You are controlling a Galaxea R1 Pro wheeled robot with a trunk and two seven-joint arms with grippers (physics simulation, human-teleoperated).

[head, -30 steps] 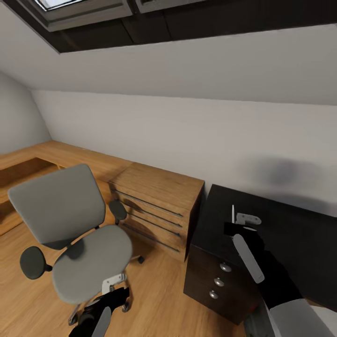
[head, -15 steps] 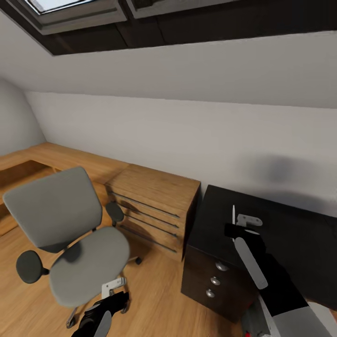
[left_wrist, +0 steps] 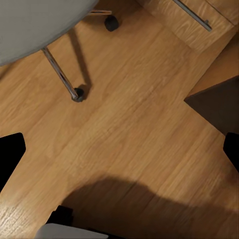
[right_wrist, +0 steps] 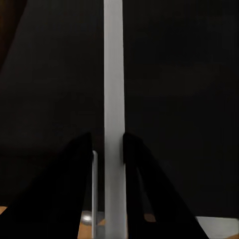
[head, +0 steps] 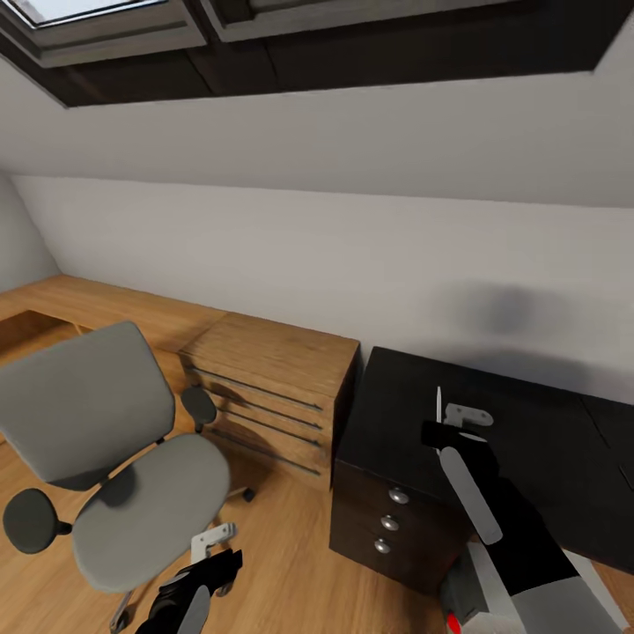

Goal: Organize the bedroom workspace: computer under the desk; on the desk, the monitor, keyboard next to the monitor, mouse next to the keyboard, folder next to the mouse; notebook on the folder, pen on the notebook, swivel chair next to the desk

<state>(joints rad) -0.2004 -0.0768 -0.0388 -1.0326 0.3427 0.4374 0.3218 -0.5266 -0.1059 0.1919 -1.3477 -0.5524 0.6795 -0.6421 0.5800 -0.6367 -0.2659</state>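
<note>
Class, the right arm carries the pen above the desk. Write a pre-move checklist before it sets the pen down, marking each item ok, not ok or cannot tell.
1. Pen clamped in the right tool: ok.
2. Pen over the black desk top: ok.
3. Notebook on the folder, ready to receive the pen: cannot tell; neither is seen on the visible desk part.
4. Left tool empty, hanging above the wood floor: ok.
5. Swivel chair beside the desk: not ok; it stands in front of the wooden dresser.

The swivel chair (head: 106, 458) base and the desk (head: 528, 440) run off-frame
</note>
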